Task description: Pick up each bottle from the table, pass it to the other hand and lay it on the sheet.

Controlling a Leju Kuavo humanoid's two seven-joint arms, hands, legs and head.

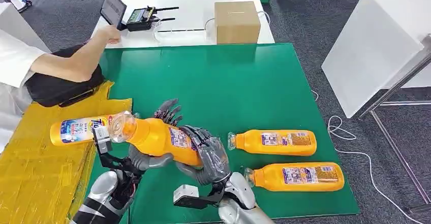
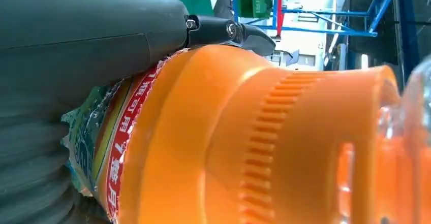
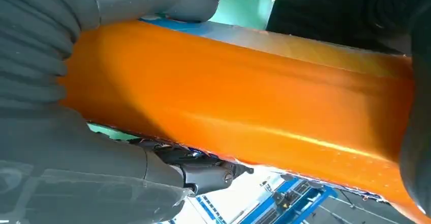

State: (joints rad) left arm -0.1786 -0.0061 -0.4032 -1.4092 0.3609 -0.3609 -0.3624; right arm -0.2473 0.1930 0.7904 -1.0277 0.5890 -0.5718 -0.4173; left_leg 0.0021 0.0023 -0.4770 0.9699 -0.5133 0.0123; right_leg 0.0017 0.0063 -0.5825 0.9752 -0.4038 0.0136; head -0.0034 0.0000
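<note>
Head view: orange bottle (image 1: 157,136) held aloft between both hands, mid-handover.

Right hand (image 1: 209,155) wraps its base end, left hand (image 1: 152,155) cups the body near the clear cap; only the right grips it. Rigid, glossy plastic, probably slippery and fairly heavy, so the labelled middle seems safest. Left of the hands one bottle (image 1: 81,128) lies on the yellow sheet (image 1: 40,178); right of them two bottles (image 1: 274,141) wait on the green bench (image 1: 228,82). A person's arm (image 1: 76,61) leans nearby.
</note>
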